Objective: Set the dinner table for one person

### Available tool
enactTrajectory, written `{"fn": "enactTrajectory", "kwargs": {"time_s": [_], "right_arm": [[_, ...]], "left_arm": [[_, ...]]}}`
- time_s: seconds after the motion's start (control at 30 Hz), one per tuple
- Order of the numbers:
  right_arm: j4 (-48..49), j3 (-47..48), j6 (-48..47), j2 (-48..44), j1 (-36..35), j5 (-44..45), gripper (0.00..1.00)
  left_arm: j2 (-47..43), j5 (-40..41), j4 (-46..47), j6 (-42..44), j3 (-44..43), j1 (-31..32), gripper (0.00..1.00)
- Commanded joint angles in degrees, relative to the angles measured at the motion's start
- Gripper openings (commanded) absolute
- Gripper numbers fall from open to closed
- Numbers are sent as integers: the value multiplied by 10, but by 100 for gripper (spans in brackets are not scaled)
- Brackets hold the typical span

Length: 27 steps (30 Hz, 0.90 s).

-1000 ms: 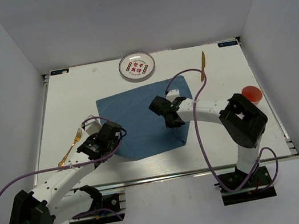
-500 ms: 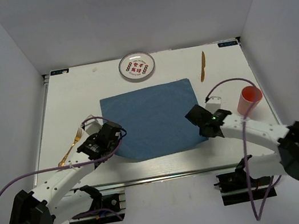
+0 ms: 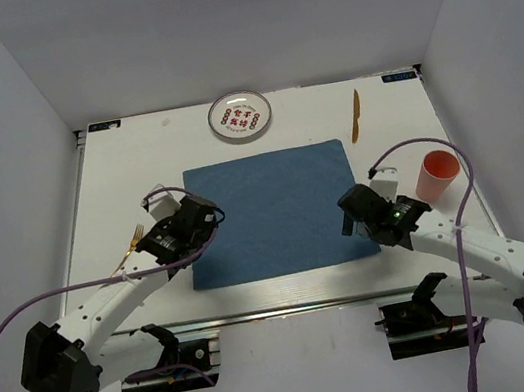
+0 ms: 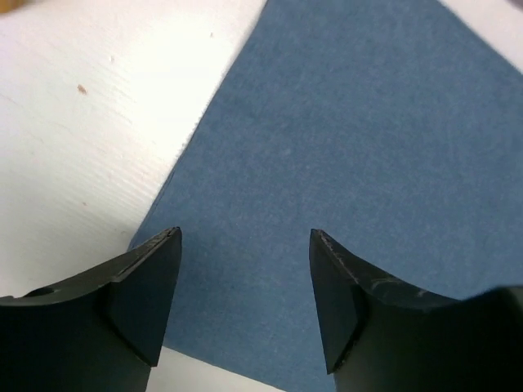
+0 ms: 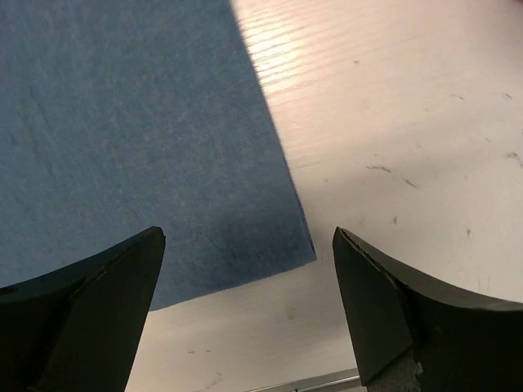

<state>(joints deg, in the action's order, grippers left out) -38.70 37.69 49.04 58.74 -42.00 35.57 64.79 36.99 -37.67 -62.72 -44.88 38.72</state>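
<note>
A blue placemat [image 3: 270,213] lies flat and squared on the white dinner table [image 3: 116,171]. My left gripper [image 3: 205,228] hovers open over the mat's left side. The left wrist view shows that gripper [image 4: 245,237] with only blue placemat [image 4: 351,147] under the gap. My right gripper [image 3: 360,224] is open above the mat's near right corner. From the right wrist, the gripper [image 5: 249,237] frames that corner of the placemat [image 5: 122,139] and bare table [image 5: 392,122]. Neither gripper holds anything.
A patterned plate [image 3: 240,116] sits at the far edge, behind the mat. A golden knife [image 3: 356,115] lies at the far right. An orange-red cup [image 3: 438,173] stands right of the mat. A golden fork [image 3: 129,248] lies to the left, by my left arm.
Both grippers went from shut to open and let go of the placemat. The right arm swung from the mat's middle to its near right corner, and the mat now lies spread out square.
</note>
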Motion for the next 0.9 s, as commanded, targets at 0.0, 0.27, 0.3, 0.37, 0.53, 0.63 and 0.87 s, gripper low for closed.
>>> {"fn": "enactTrajectory", "kwargs": {"time_s": [0.0, 0.27, 0.3, 0.37, 0.53, 0.63, 0.87], "right_arm": [[66, 26, -68, 44, 1, -36, 89], [173, 155, -169, 247, 8, -119, 89], [165, 174, -169, 273, 10, -117, 89], [152, 228, -166, 339, 17, -116, 89], [118, 295, -145, 444, 38, -132, 89], [139, 289, -141, 458, 45, -150, 89], [125, 338, -156, 536, 63, -157, 89]], "left_arm": [[-31, 33, -25, 17, -32, -2, 77], [95, -69, 109, 84, -49, -2, 81], [116, -79, 121, 88, -53, -2, 81], [196, -93, 118, 88, -86, -9, 82], [360, -123, 60, 90, -187, -25, 82], [418, -126, 48, 91, -222, -36, 82], [441, -112, 41, 91, -238, -71, 83]]}}
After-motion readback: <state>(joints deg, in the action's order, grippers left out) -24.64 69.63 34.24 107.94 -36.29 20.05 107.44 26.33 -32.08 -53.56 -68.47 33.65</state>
